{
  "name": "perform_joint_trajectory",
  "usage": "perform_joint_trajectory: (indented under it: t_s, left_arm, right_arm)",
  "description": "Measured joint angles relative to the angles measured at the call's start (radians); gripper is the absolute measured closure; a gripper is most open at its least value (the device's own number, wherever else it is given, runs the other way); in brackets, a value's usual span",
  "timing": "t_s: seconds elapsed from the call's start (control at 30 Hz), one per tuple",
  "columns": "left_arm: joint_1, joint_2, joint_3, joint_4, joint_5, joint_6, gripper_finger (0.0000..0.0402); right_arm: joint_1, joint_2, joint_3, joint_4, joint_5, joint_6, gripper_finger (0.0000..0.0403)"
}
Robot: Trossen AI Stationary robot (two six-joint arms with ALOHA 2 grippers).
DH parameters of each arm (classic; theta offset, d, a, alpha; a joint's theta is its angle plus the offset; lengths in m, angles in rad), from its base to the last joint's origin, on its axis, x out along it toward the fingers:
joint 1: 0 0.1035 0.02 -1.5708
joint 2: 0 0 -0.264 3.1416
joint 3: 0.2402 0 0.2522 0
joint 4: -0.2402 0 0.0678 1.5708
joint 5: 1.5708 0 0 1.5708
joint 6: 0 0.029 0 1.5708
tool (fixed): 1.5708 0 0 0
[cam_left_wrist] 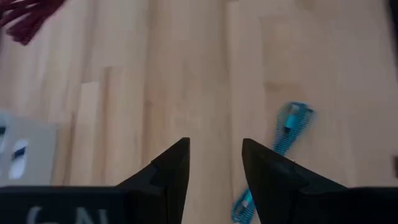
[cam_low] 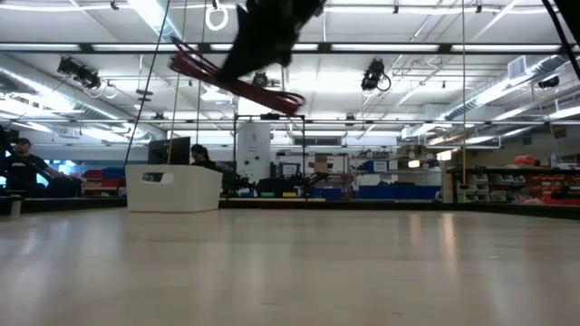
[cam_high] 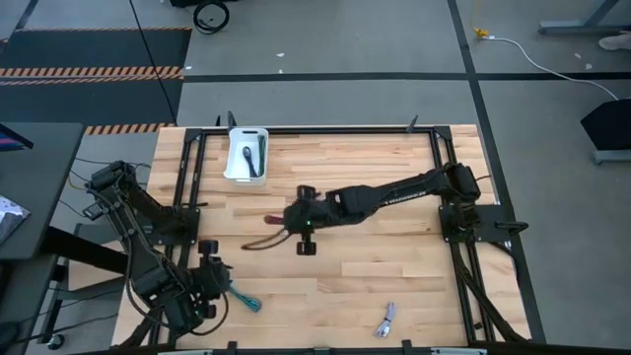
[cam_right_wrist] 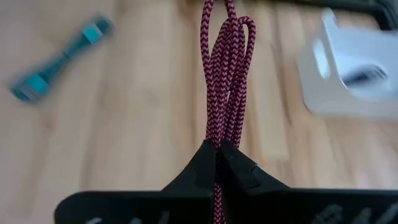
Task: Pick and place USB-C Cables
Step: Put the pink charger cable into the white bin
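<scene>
The magenta braided cable [cam_right_wrist: 222, 74] is in my right gripper [cam_right_wrist: 219, 149], which is shut on it over the middle of the table [cam_high: 288, 225]. In the low view the magenta cable [cam_low: 237, 83] is up in the air. A teal cable [cam_high: 245, 300] lies flat on the wood near the near-left corner, just beside my open left gripper [cam_left_wrist: 214, 155], which hovers there [cam_high: 219, 282]. A pale lilac-grey cable [cam_high: 386, 319] lies by the near edge. A dark cable [cam_high: 249, 156] lies in the white bin [cam_high: 237, 166]. No purple cable shows. My right gripper pinches the magenta cable between its two fingers, on several strands of the bundle side by side [cam_right_wrist: 219, 134]. The fingers point toward the table's left and lie along the strands. The cable is lifted clear of the table, its loops [cam_low: 272, 98] reaching out beyond the fingertips.
The white bin [cam_low: 172, 187] stands at the far edge, left of centre. A black frame [cam_high: 463, 222] runs along the table's sides. Bare wood lies between the bin and the near edge. People sit in the room behind the table.
</scene>
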Motion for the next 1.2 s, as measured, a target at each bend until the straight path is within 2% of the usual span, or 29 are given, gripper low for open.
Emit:
perform_joint_trajectory:
  t_s: [0.13, 0.27, 0.37, 0.5, 0.63, 0.7, 0.93, 1.1, 1.2]
  left_arm:
    - [0.013, 0.0, 0.0, -0.108, -0.111, -0.1, 0.0247]
    - [0.013, 0.0, 0.0, -0.216, -0.252, -0.152, 0.0247]
    - [0.022, 0.0, 0.0, -0.248, -0.301, -0.145, 0.0246]
    - [0.062, 0.0, 0.0, -0.179, -0.312, 0.008, 0.0245]
    - [0.13, 0.022, 0.0, -0.089, -0.246, 0.182, 0.0222]
    - [0.165, 0.043, 0.0, -0.092, -0.217, 0.209, 0.0202]
    - [0.248, 0.099, 0.0, -0.093, -0.219, 0.244, 0.0128]
    - [0.264, 0.099, 0.0, -0.065, -0.269, 0.249, 0.0103]
    - [0.267, 0.098, 0.0, 0.02, -0.279, 0.307, 0.0098]
  right_arm:
    - [0.011, 0.001, 0.001, 0.089, -0.088, -0.025, 0.0397]
    - [0.031, 0.0, 0.002, 0.058, -0.093, -0.067, 0.0397]
    - [0.036, -0.001, 0.002, 0.013, -0.09, -0.056, 0.0398]
    - [0.041, -0.001, 0.002, -0.02, -0.08, -0.027, 0.0398]
    - [0.041, -0.001, 0.002, 0.0, -0.078, -0.02, 0.0398]
    - [0.041, -0.002, 0.002, 0.02, -0.078, -0.019, 0.0398]
    - [0.042, -0.002, -0.005, 0.028, -0.076, 0.003, 0.0396]
    - [0.04, -0.001, -0.015, 0.024, -0.076, 0.021, 0.0396]
    - [0.033, -0.001, -0.015, 0.036, -0.077, 0.033, 0.0395]
